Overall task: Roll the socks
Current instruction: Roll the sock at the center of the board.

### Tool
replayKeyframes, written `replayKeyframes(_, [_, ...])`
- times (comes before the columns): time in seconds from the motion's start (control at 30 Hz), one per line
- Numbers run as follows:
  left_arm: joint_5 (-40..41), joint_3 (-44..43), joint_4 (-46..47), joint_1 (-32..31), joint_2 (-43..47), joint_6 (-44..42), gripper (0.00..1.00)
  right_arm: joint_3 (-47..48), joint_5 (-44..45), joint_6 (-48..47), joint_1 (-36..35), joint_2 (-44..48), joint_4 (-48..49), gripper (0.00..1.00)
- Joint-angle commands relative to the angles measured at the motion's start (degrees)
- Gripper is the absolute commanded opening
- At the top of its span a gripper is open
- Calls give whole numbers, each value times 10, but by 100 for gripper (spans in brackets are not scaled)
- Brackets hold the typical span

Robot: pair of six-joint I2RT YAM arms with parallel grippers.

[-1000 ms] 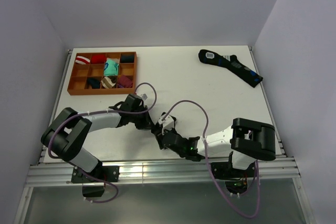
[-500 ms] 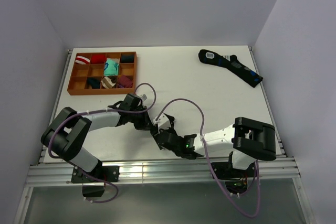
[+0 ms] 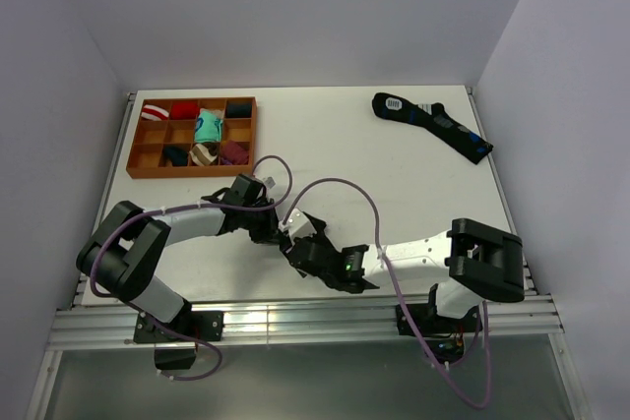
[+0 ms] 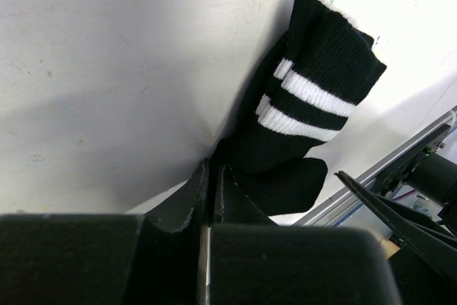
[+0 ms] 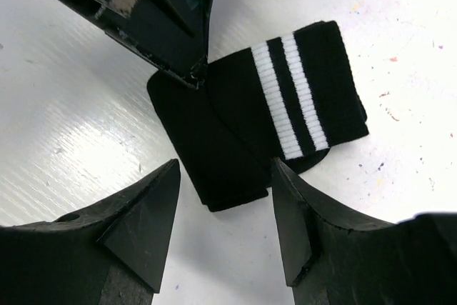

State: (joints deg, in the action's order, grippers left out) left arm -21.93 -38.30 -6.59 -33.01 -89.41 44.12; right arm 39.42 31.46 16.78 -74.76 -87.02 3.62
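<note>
Since a second ago the right arm has lifted its claw a little, and the right claw [image 5: 225, 173] has spread its fingers wider. Those fingers now stand well apart, hanging just over the folded end of the socks [image 5: 271, 105], one finger to each side, gripping nothing. These socks are black knit with two white stripes round the cuff. They are folded over on themselves and lie on the white bench near its front edge, between the two arms. The left claw [image 4: 211, 168] has its fingers pressed together, nipping the edge of the sock fabric at its tips. Seen from above, both claws meet over the socks and hide most of them. At the back left sits a wooden tray [image 3: 132, 152] of small rolled bundles, and at the back right lies a longer dark sock [image 3: 433, 123]
</note>
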Motion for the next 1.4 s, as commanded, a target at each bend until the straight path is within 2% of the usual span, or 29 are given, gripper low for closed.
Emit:
replayKeyframes(0.0, [47, 4, -67, 3, -2, -32, 0, 14, -11, -24, 8, 17, -5, 61])
replayKeyframes(0.37, [45, -1, -69, 3, -3, -32, 0, -7, -48, -12, 18, 7, 31, 59])
replayKeyframes(0.73, [47, -7, -69, 3, -8, -30, 0, -68, -66, 28, 17, 13, 94, 57])
replayKeyframes(0.9, [51, -9, -71, 2, -7, -28, 0, -86, -65, 48, 18, 14, 112, 45])
replayKeyframes(0.97, [51, -7, -70, 3, -5, -27, 0, -100, -70, 55, 18, 21, 130, 45])
replayKeyframes(1.03, [52, -6, -71, 3, -6, -27, 0, -105, -64, 57, 18, 31, 135, 47])
replayKeyframes(1.17, [52, -7, -72, 2, -6, -28, 0, -105, -40, 63, 17, 44, 104, 62])
replayKeyframes(1.37, [51, -13, -74, 2, -13, -33, 0, -79, -23, 34, 14, 103, 51, 65])
